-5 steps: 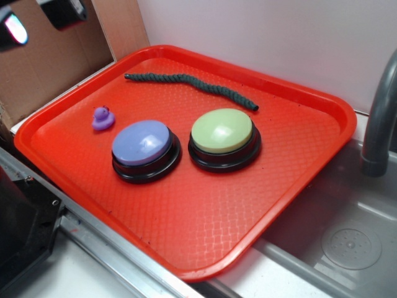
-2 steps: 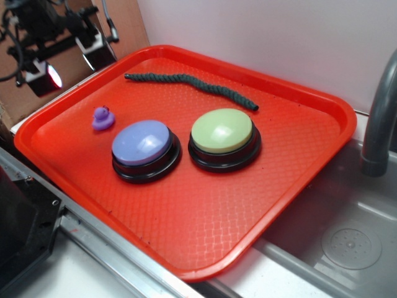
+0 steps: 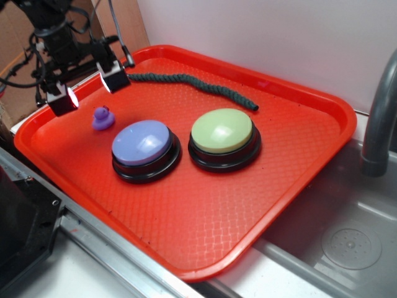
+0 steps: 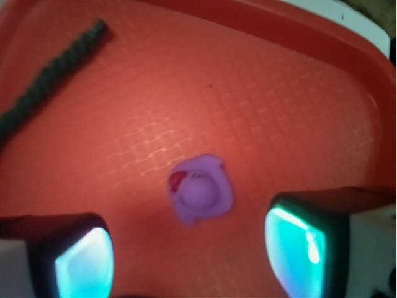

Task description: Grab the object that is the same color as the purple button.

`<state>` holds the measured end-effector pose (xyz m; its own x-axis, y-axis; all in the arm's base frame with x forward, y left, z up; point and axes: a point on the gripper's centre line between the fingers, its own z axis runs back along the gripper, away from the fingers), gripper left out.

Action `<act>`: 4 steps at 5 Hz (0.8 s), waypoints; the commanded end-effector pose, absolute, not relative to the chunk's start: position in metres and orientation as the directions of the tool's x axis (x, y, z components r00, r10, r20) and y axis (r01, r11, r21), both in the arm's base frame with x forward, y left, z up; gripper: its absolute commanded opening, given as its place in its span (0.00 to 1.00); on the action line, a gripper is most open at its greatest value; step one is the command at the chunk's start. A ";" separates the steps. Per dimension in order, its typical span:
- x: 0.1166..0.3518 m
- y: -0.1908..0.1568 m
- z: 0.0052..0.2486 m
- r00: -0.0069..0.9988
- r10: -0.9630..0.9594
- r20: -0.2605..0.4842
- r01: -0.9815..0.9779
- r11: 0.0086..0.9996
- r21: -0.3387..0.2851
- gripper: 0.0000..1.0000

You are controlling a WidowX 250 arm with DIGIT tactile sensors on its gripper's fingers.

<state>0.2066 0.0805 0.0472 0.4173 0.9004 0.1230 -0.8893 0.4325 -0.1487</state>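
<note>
Mock kitchen rig, I reckon: my red tray (image 3: 298, 180) sits over a steel sink (image 3: 347, 248) w/ drain, grey faucet (image 3: 378, 124) at right, cardboard backdrop (image 3: 37, 68) behind.

Red tray (image 3: 298, 180) w/ purple duck (image 3: 103, 118), purple button (image 3: 144, 144), green button (image 3: 222, 132), dk green rope (image 3: 192, 84).

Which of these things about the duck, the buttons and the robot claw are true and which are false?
1. The purple duck sits on the red tray. True.
2. The gripper is squeezing the duck. False: it is open, above the duck, with a finger on each side in the wrist view.
3. The dark green rope lies on top of the green button. False: it lies apart, behind both buttons.
4. The purple button stands between the duck and the green button. True.
</note>
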 end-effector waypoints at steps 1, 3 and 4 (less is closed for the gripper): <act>0.215 0.096 0.026 0.375 0.913 0.160 -0.911 0.396 -0.121 1.00; 0.218 0.094 0.016 0.365 0.915 0.174 -0.916 0.386 -0.110 0.38; 0.218 0.093 0.011 0.376 0.913 0.158 -0.916 0.392 -0.082 0.00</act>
<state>0.2181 0.0897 0.0071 0.3751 0.9152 0.1473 -0.9203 0.3868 -0.0592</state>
